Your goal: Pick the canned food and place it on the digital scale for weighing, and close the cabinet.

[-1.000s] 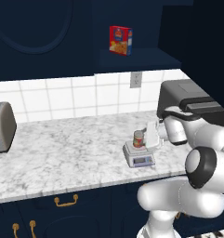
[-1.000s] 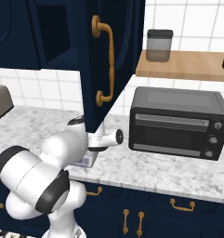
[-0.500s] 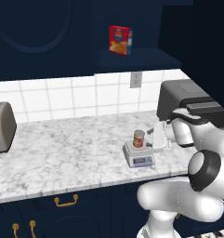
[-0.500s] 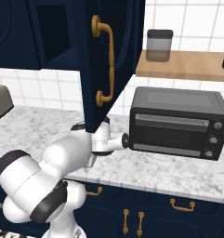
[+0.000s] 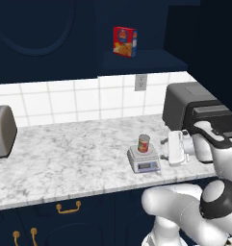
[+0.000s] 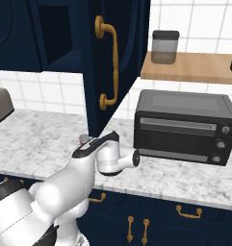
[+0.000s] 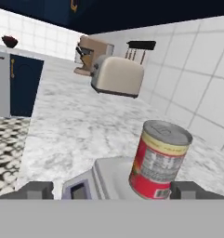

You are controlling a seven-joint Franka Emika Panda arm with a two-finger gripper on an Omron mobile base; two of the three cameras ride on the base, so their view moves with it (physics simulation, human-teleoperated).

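The claw (image 7: 111, 189) stands wide apart and empty, its two dark fingertips (image 7: 35, 189) far to either side, touching nothing. In the hand view the canned food (image 7: 159, 159) stands upright between the tips but beyond them, with clear space only on its left. It rests on the flat top of the digital scale (image 7: 100, 180), about in the middle of the platform, and the scale's sloping panel with its bluish display faces the opposite side from the wall tiles.

From the left base view, the claw (image 5: 174, 148) hangs just beside the scale (image 5: 144, 160), on the side nearer the black toaster oven (image 5: 194, 110), apart from both scale and tin. The tin (image 5: 144, 143) sits in the middle of the platform, and the scale stands near the front edge of the marble worktop (image 5: 64, 158), well away from the silver toaster (image 5: 2, 132) at the worktop's left end. A red-and-yellow box (image 5: 125, 41) stands on the shelf inside the cabinet (image 5: 136, 60) above.

In the right base view the cabinet door (image 6: 115, 57) stands swung open, edge-on toward the camera, its long brass handle (image 6: 109, 62) facing out over the worktop. The arm's wrist (image 6: 110, 158) reaches below the door's lower corner, in front of the toaster oven (image 6: 185, 126). A grey jar (image 6: 164, 47) sits on the wooden shelf (image 6: 194, 72) above the oven.
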